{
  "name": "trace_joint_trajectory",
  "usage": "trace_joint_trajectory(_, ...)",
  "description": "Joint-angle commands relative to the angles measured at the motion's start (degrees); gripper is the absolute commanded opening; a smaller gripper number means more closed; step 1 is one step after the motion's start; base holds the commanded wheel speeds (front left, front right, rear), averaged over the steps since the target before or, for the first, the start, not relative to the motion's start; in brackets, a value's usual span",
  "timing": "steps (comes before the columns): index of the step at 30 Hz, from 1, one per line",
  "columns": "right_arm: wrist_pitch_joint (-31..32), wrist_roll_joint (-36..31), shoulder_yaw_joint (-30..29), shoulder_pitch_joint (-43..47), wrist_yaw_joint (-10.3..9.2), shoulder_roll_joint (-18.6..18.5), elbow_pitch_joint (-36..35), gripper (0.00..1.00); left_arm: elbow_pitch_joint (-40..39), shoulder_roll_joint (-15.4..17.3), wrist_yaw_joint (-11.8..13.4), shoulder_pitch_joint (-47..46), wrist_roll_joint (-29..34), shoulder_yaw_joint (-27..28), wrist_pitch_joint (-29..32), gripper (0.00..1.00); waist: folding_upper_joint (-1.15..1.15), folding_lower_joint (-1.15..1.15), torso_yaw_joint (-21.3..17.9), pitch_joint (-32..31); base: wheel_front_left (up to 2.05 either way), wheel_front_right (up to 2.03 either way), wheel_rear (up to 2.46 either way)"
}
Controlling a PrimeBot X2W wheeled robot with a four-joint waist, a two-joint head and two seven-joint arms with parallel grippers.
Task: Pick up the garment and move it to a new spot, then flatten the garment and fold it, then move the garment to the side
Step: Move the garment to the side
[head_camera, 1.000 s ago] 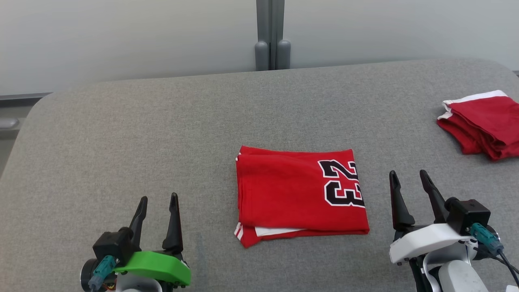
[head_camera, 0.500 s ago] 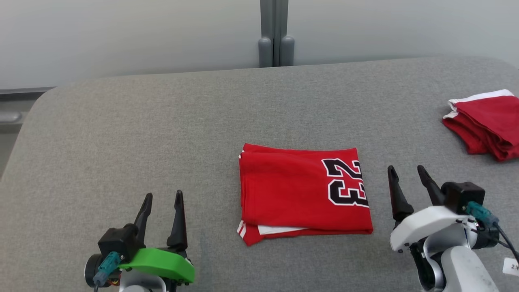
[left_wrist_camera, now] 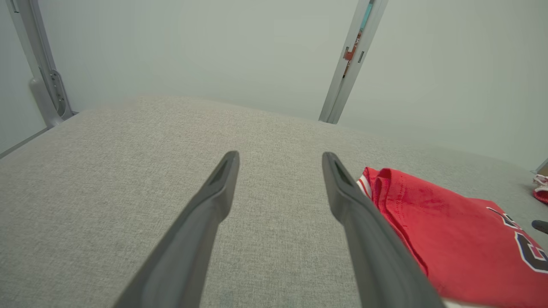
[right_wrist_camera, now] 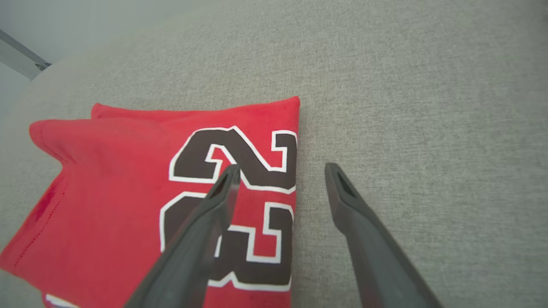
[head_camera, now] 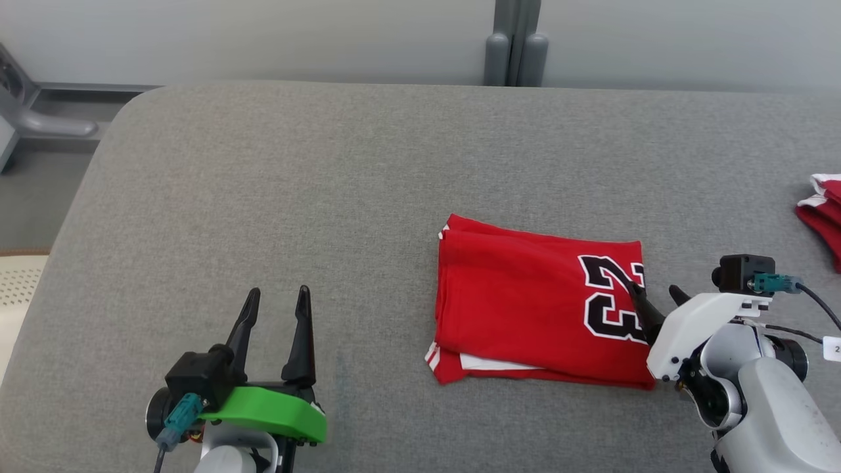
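The garment (head_camera: 525, 309) is a red jersey with a black "23", folded into a rectangle and lying flat on the grey table (head_camera: 328, 164). My right gripper (head_camera: 654, 289) is open at its right edge. In the right wrist view, one finger (right_wrist_camera: 214, 205) is over the printed number on the garment (right_wrist_camera: 107, 184) and the other is over bare table, with the gripper (right_wrist_camera: 282, 169) straddling the edge. My left gripper (head_camera: 278, 291) is open and empty, well to the left of the garment. The left wrist view shows this gripper (left_wrist_camera: 280, 156) over bare table, the garment (left_wrist_camera: 449, 239) off to its right.
A second red and white pile of cloth (head_camera: 821, 217) lies at the table's far right edge. A grey post (head_camera: 516, 46) stands behind the table against a pale wall. The table's rounded left corner drops to the floor (head_camera: 33, 197).
The head camera has turned, sliding the whole picture to the right. Against the garment, my right gripper has moved left from beside it to over its right edge. The left gripper stays put.
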Motion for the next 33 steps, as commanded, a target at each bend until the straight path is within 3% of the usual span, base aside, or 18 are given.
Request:
trace_joint_trajectory(1,1.21,1.09,0.40,-0.96,-0.02,-0.83,1.12,1.00,-0.41,0.09,0.23,-0.85,0.25,0.01,-0.15,1.00,0.00,0.00,2.24,1.90,0.00,0.00,0.00)
trace_joint_trajectory(6,5.50,2.08,2.43,-2.13,-0.02,-2.63,4.79,1.00,-1.10,0.09,0.35,-0.67,-0.12,-0.08,-0.15,1.00,0.00,0.00,3.67,2.87,0.00,0.00,0.00)
trace_joint_trajectory(11,6.01,3.00,3.71,-2.39,-0.02,-2.84,5.68,1.00,-1.61,0.09,0.63,-0.11,-0.04,-0.02,-0.15,1.00,0.00,0.00,3.55,3.09,0.00,0.00,0.00)
trace_joint_trajectory(12,5.94,3.11,4.12,-2.49,-0.02,-2.85,5.67,0.87,-1.70,0.09,0.66,-0.03,0.00,-0.07,-0.15,1.00,0.00,0.00,3.24,3.10,0.00,0.00,0.00)
trace_joint_trajectory(13,5.72,3.25,4.34,-2.59,-0.02,-2.91,5.57,0.40,-1.73,0.10,0.64,0.00,0.07,-0.14,-0.15,1.00,0.00,0.00,2.94,3.11,0.00,0.00,0.00)
trace_joint_trajectory(14,5.54,3.45,4.76,-2.82,-0.02,-2.99,5.35,0.15,-1.82,0.10,0.60,0.04,0.24,-0.08,-0.15,1.00,0.00,0.00,2.38,3.14,0.00,0.00,0.00)
trace_joint_trajectory(15,5.15,3.60,4.96,-3.06,-0.02,-3.12,5.10,0.00,-1.95,0.09,0.52,0.04,0.36,-0.06,-0.15,1.00,0.00,0.00,1.89,3.20,0.00,0.00,0.00)
trace_joint_trajectory(21,4.32,4.31,6.80,-5.39,-0.03,-4.57,2.80,0.00,-2.96,0.10,0.26,-0.09,1.00,0.28,-0.15,1.00,0.00,0.00,-3.91,4.03,0.00,0.00,0.00)
trace_joint_trajectory(33,6.28,5.19,5.80,-8.25,-0.04,-11.33,-7.44,0.00,-4.84,0.85,-0.28,-3.13,2.96,-0.06,-0.14,1.00,0.00,0.00,-22.66,10.06,0.00,0.00,0.00)
